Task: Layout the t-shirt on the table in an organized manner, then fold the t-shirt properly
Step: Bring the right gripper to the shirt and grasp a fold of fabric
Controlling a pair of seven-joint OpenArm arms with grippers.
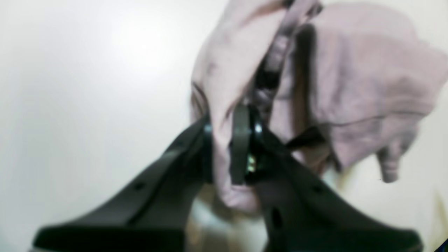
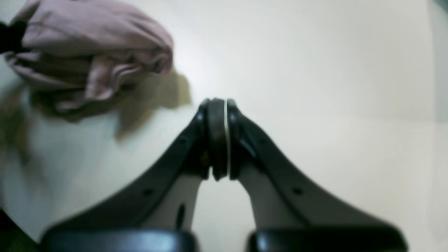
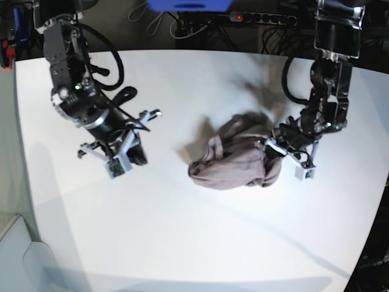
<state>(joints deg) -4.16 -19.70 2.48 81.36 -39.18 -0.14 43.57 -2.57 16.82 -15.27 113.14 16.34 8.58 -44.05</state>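
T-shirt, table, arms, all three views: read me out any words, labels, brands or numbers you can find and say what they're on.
None can be read.
t-shirt: plain, no print or visible tag.
table: bare white, unmarked.
Both wrist views: too blurred to show lettering on the fingers.
Base view: no legible lettering on either arm.

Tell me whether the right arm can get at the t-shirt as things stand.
Probably yes. The right gripper hangs shut and empty over bare table, with nothing between it and the bunched t-shirt, which the left gripper is already pinching.
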